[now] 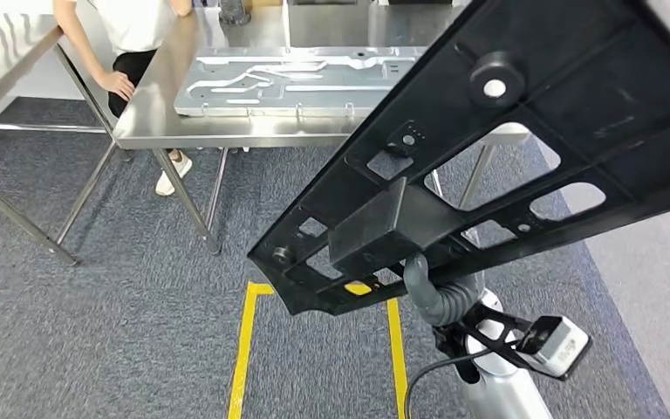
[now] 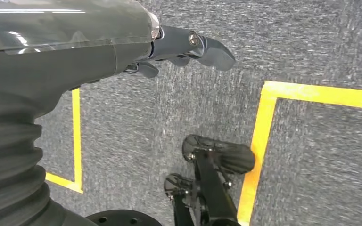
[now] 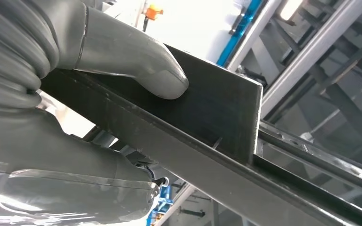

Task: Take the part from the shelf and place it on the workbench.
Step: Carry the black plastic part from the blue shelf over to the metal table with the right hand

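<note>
item: black part (image 1: pixel 506 157), long flat frame with cut-outs, carried in the air in the right hand (image 3: pixel 99 61), thumb pressed on its flat tab. left hand (image 2: pixel 188 47) hangs over the carpet, fingers loosely curled, holding nothing. worktop (image 1: pixel 227 122) ahead, a silver plate (image 1: pixel 297 83) on it. step: transport, judged. next: approach, lower part flat beside plate.

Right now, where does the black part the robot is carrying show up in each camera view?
Head view: the black part runs diagonally from lower centre to the upper right corner, above the carpet and in front of the steel workbench.
Left wrist view: not in it; the left hand hangs over carpet with yellow floor tape.
Right wrist view: it crosses the picture, pinched by the right hand.
Shared landmark: the yellow floor tape, in head and left wrist views.
</note>
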You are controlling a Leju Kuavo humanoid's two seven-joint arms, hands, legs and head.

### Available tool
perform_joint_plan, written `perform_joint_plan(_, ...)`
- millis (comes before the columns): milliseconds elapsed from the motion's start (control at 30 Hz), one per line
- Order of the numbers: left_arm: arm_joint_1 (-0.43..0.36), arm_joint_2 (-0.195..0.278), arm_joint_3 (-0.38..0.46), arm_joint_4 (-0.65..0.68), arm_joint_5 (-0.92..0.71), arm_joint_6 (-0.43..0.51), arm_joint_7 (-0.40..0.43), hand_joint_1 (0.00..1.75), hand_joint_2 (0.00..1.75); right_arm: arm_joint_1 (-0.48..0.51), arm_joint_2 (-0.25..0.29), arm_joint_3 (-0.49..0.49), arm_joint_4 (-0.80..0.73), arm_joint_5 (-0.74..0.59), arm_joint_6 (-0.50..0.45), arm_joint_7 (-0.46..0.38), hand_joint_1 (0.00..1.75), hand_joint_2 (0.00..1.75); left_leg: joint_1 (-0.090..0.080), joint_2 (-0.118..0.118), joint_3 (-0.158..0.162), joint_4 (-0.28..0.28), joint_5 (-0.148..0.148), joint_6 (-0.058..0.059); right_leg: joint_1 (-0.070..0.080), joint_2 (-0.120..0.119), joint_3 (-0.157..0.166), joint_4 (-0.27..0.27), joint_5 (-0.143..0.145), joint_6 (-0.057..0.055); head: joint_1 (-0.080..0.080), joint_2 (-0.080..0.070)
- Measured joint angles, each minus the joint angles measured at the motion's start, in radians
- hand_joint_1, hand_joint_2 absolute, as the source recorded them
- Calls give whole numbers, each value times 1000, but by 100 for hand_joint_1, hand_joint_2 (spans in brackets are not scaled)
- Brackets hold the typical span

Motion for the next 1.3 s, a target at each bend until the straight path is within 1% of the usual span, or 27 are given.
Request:
perform_joint_plan(100, -1, 1, 1, 0, 0, 2, 2, 0, 175, -3, 1, 0, -3, 2, -4, 0, 175, 175, -1, -2, 27, -12, -4, 23, -1, 1, 11, 25, -2, 22, 0, 0)
perform_joint_plan(133, -2, 1, 1, 0, 0, 4, 4, 0, 175, -5, 1, 0, -4, 2, -5, 0, 175, 175, 1, -3, 38, -16, -8, 29, -1, 0, -1, 55, -1, 27, 0, 0)
perform_joint_plan(200, -4, 2, 1, 0, 0, 6, 9, 0, 175, -8, 1, -1, -6, 3, -7, 0, 175, 175, 3, -4, 56, -20, -18, 38, -4, -2, -67, 155, -22, 34, 0, 0)
perform_joint_plan(267, -2, 3, 1, 0, 1, 9, 13, 0, 175, -7, 1, -1, -6, 3, -7, 0, 175, 175, 2, -5, 68, -21, -34, 40, -6, -3, -160, 260, -66, 40, 0, 0)
perform_joint_plan(300, -1, 3, 2, 0, 1, 10, 15, 0, 175, -6, 1, -1, -6, 4, -8, 0, 175, 175, 2, -5, 76, -21, -43, 39, -6, -3, -195, 283, -80, 41, 0, 0)
perform_joint_plan(333, 1, 4, 2, 0, 2, 11, 16, 0, 175, -5, 1, -1, -5, 4, -8, 0, 175, 175, 2, -6, 87, -21, -52, 38, -7, -4, -214, 275, -76, 41, 0, 0)
perform_joint_plan(367, 2, 4, 2, 0, 3, 11, 18, 0, 175, -6, 1, -1, -5, 5, -8, 0, 175, 175, 2, -7, 101, -21, -63, 37, -7, -4, -217, 235, -48, 38, 0, 0)
perform_joint_plan(433, 3, 4, 3, 0, 5, 11, 20, 0, 175, -5, 1, -1, -5, 5, -8, 0, 175, 175, 2, -7, 129, -21, -86, 32, -2, -4, -199, 115, 57, 29, 0, 0)
perform_joint_plan(467, 1, 4, 4, 0, 6, 11, 21, 0, 175, -4, 1, -2, -5, 6, -8, 0, 175, 175, 2, -8, 139, -23, -97, 27, 2, -5, -191, 68, 98, 22, 1, 0)
perform_joint_plan(500, 0, 3, 6, 0, 6, 12, 23, 0, 175, -3, 1, -2, -6, 7, -7, 0, 175, 175, 1, -8, 146, -29, -105, 22, 7, -5, -185, 41, 125, 16, 1, 0)
perform_joint_plan(600, -2, 4, 9, 0, 7, 15, 27, 0, 175, -3, 5, -6, -9, 6, -4, 0, 175, 175, 1, -7, 162, -23, -101, 4, 8, -3, -160, 13, 122, -1, 2, 0)
perform_joint_plan(633, -4, 5, 9, 0, 7, 16, 28, 0, 175, -3, 7, -8, -10, 6, -1, 0, 175, 175, 1, -6, 156, 3, -94, -1, 6, -2, -144, 4, 116, -7, 2, 0)
perform_joint_plan(667, -5, 5, 10, 0, 7, 17, 28, 0, 175, -4, 9, -9, -11, 5, 3, 0, 175, 175, 3, -5, 136, 44, -93, -5, 4, -3, -126, -2, 109, -12, 2, 0)
perform_joint_plan(700, -6, 6, 11, 0, 7, 17, 28, 0, 175, -5, 12, -10, -12, 4, 6, 0, 175, 175, 4, -5, 102, 99, -101, -8, 3, -3, -111, -7, 101, -16, 2, 0)
perform_joint_plan(767, -3, 8, 15, 0, 7, 17, 29, 0, 175, -4, 15, -12, -12, 2, 10, 0, 175, 175, 6, -5, 18, 203, -149, -13, 2, -3, -84, -9, 79, -19, 2, 0)
perform_joint_plan(800, 0, 10, 16, 0, 7, 17, 29, 0, 175, -1, 16, -12, -12, 2, 10, 0, 175, 175, 7, -5, -17, 229, -180, -15, 2, -2, -69, -9, 66, -19, 2, 0)
perform_joint_plan(833, 2, 10, 17, 0, 6, 16, 29, 0, 175, 0, 16, -13, -12, 2, 10, 0, 175, 175, 8, -5, -42, 229, -200, -17, 2, -1, -52, -9, 52, -18, 2, 0)
perform_joint_plan(867, 4, 11, 18, 0, 6, 16, 29, 0, 175, 1, 17, -14, -12, 2, 10, 0, 175, 175, 9, -4, -55, 203, -198, -18, 2, 0, -33, -9, 37, -16, 2, 0)
perform_joint_plan(900, 6, 11, 18, 0, 5, 15, 29, 0, 175, 1, 18, -15, -12, 1, 11, 0, 175, 175, 9, -4, -59, 157, -163, -17, 2, 1, -14, -9, 22, -14, 2, 0)
perform_joint_plan(967, 9, 12, 20, 0, 5, 16, 29, 0, 175, 3, 24, -21, -13, -5, 16, 0, 175, 175, 7, -3, -57, 54, -31, -12, 3, 3, 21, -7, -9, -6, 2, 0)
perform_joint_plan(1000, 10, 12, 21, 0, 4, 16, 29, 0, 175, 4, 27, -25, -16, -12, 22, 0, 175, 175, 4, -3, -53, 25, 21, -7, 4, 4, 33, -6, -24, 0, 2, 0)
perform_joint_plan(1033, 10, 12, 22, 0, 4, 17, 29, 0, 175, 6, 31, -31, -19, -21, 31, 0, 175, 175, 2, -2, -48, 12, 49, -1, 5, 6, 44, -3, -35, 7, 2, 0)
perform_joint_plan(1100, 5, 13, 23, 0, 3, 18, 28, 0, 175, 7, 37, -43, -29, -44, 53, 0, 175, 175, 0, -3, -31, 11, 41, 12, 3, 6, 44, 21, -36, 20, 2, 0)
perform_joint_plan(1133, 1, 14, 24, 0, 4, 18, 28, 0, 175, 7, 41, -50, -33, -54, 65, 0, 175, 175, 1, -2, -22, 8, 34, 18, 2, 5, 28, 56, -24, 26, 2, 0)
perform_joint_plan(1200, -3, 16, 25, 0, 5, 21, 27, 0, 175, 9, 46, -63, -37, -66, 88, 0, 175, 175, 2, 2, -1, 1, 19, 28, 0, 2, -42, 163, -20, 33, 2, 0)
perform_joint_plan(1267, -2, 16, 26, 0, 6, 23, 27, 0, 175, 15, 51, -76, -37, -69, 109, 0, 175, 175, 1, 10, 23, -2, -3, 33, 0, 0, -135, 270, -65, 35, 2, 0)
perform_joint_plan(1300, -2, 16, 26, 0, 6, 24, 27, 0, 175, 18, 53, -84, -37, -69, 120, 0, 175, 175, 0, 14, 37, -3, -16, 34, 0, 0, -175, 300, -96, 35, 2, 0)
